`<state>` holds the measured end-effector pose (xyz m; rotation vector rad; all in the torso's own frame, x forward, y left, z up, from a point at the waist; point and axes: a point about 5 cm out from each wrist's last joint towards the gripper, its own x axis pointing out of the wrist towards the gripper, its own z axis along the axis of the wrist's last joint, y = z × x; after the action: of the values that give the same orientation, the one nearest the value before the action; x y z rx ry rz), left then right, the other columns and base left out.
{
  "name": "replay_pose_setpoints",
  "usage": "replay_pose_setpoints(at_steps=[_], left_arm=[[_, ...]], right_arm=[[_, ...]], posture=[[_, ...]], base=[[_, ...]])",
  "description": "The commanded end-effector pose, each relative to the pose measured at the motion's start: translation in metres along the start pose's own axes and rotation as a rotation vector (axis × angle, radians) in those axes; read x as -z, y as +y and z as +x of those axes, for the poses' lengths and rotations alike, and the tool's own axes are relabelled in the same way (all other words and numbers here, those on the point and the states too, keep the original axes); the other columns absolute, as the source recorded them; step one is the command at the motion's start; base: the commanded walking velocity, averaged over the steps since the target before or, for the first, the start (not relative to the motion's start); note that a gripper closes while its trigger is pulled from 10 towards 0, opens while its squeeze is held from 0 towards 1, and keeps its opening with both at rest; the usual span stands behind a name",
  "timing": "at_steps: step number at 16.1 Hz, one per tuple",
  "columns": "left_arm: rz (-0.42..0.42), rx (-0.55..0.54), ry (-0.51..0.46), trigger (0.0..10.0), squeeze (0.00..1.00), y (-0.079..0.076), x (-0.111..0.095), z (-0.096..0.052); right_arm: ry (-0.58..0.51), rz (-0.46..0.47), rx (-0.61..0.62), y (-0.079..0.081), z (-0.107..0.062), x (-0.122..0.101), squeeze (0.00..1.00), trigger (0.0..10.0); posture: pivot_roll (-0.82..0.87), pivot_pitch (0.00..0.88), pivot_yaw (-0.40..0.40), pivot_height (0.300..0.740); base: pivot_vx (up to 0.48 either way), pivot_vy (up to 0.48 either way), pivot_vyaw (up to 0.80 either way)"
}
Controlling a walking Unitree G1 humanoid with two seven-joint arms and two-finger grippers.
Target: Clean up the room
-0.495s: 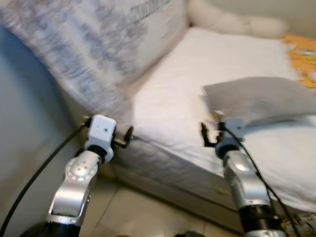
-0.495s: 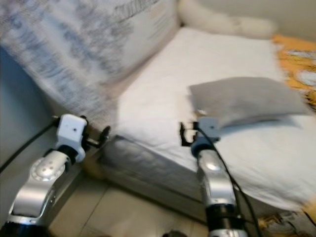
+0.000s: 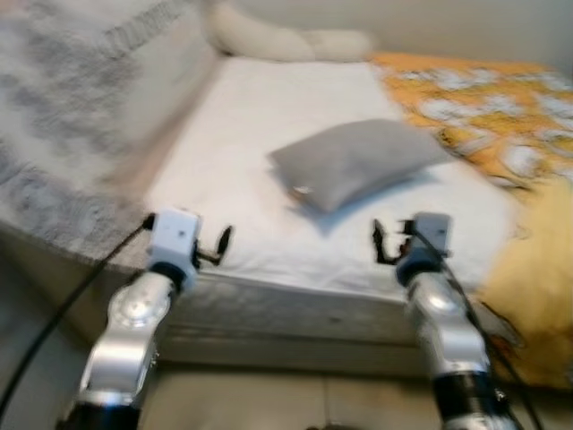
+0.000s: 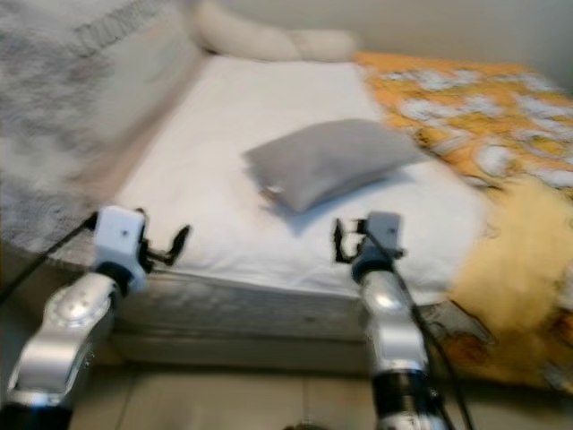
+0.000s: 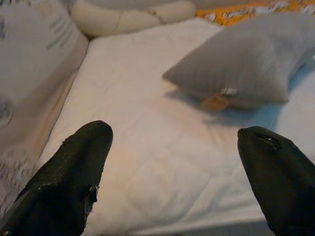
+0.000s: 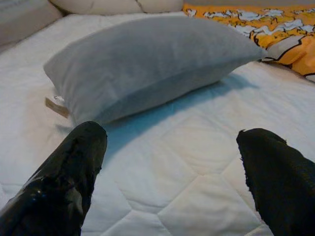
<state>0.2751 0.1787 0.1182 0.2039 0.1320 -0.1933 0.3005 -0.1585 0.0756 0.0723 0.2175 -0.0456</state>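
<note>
A grey pillow (image 3: 354,161) lies on the white mattress (image 3: 242,143) of a bed, with a small tag at its near corner. My right gripper (image 3: 387,242) hovers open at the mattress's front edge, just short of the pillow (image 6: 147,64). Further left along the same edge my left gripper (image 3: 219,245) is open too, and the pillow (image 5: 241,69) lies ahead of it and to its right. Both hold nothing. An orange patterned blanket (image 3: 483,107) covers the bed's right side, with a yellow part (image 3: 537,269) hanging over the front corner.
A cream bolster (image 3: 286,40) lies along the head of the bed. A grey-patterned quilt or cushion (image 3: 81,107) rises along the bed's left side. Tiled floor (image 3: 269,403) shows below the bed frame, between my arms.
The camera has swung right: the pillow and bed now sit more centred, and more of the orange blanket has come into view. Both grippers hold the same pose relative to my body.
</note>
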Motion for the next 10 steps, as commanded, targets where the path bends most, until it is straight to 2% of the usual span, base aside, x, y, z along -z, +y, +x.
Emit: replay_pose_setpoints(at_steps=[1, 5, 10], left_arm=[[-0.011, -0.008, -0.025, 10.0, 0.00, 0.0007, -0.0054, 0.0032], [-0.017, -0.011, -0.033, 10.0, 0.00, 0.0019, -0.0070, 0.0054], [-0.024, -0.026, -0.040, 10.0, 0.00, 0.0049, -0.0083, 0.0087]], right_arm=[[-0.044, -0.013, -0.001, -0.0020, 0.0044, -0.0122, 0.00, 10.0], [-0.043, -0.057, 0.038, -0.0081, 0.0080, -0.0150, 0.00, 10.0], [-0.053, -0.063, 0.019, -0.0066, 0.0109, -0.0193, 0.00, 10.0]], posture=[[0.08, 0.000, -0.001, 0.740], [0.08, 0.000, -0.005, 0.740], [0.08, 0.000, -0.010, 0.740]], base=[[0.345, 0.000, 0.00], [0.378, 0.000, 0.00], [0.424, 0.000, 0.00]])
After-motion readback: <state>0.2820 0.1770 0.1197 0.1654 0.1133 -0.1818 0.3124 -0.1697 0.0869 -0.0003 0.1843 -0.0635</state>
